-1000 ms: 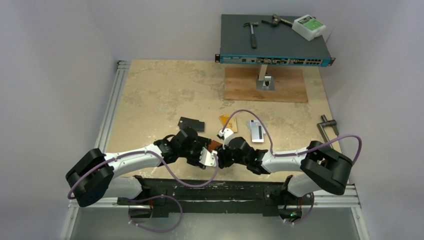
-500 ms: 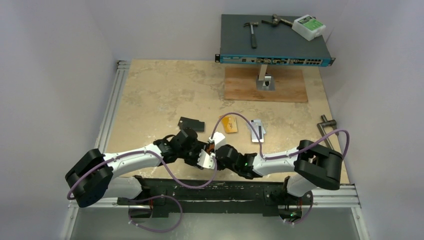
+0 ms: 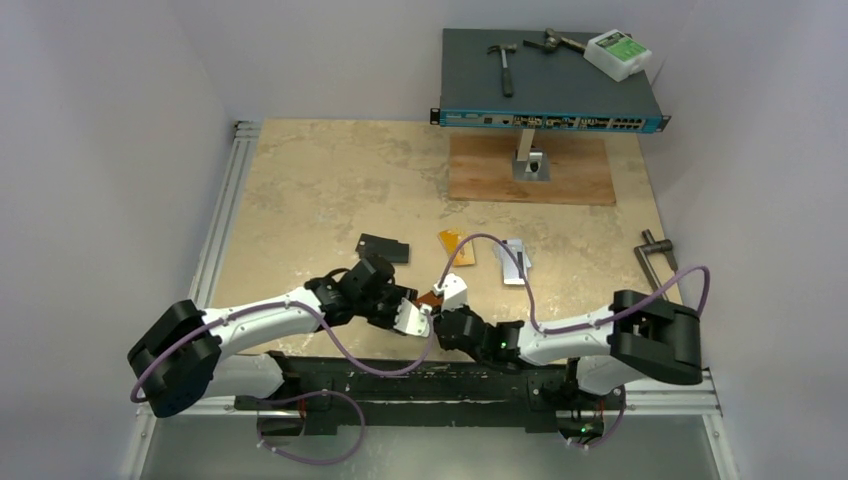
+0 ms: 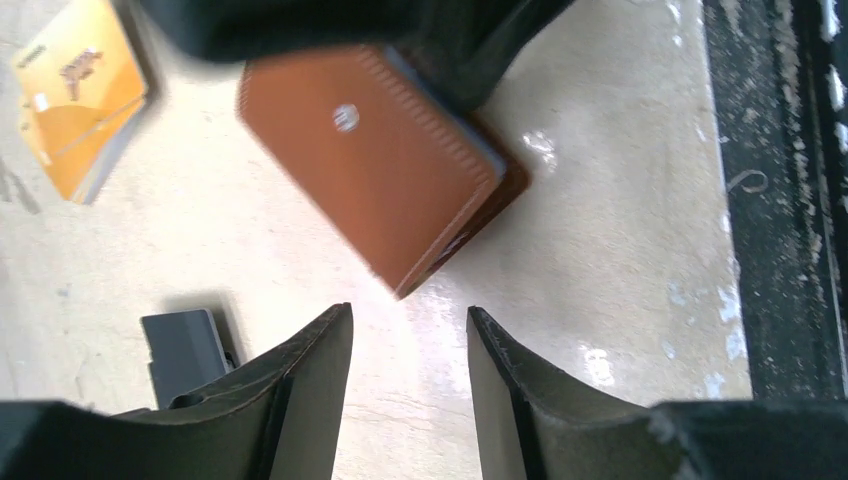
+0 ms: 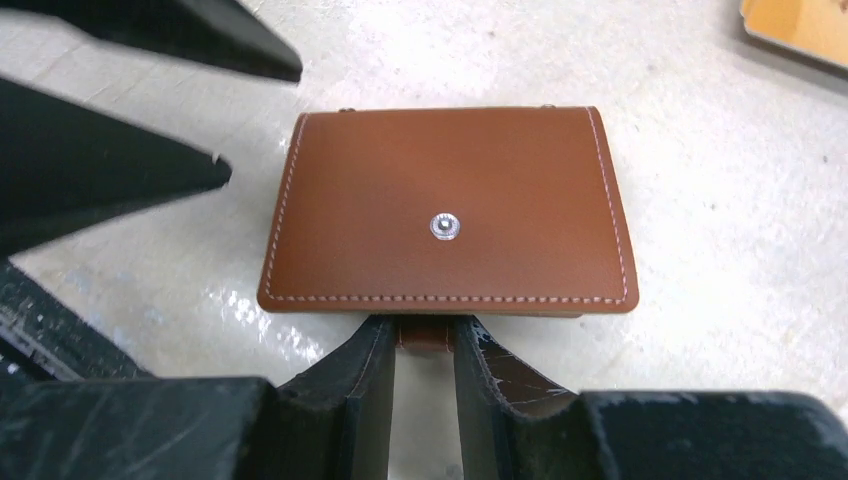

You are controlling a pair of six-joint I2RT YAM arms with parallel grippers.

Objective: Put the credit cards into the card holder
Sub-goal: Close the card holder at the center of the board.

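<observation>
- Your right gripper pinches the tab of the small brown leather folding card holder, which is closed, stud side up, over the beige stone tabletop.
- Your left gripper hangs just beside it, jaws half apart, holding nothing.

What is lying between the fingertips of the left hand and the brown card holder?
Nothing: in the left wrist view, only bare table shows between the left hand and the card holder.
</observation>
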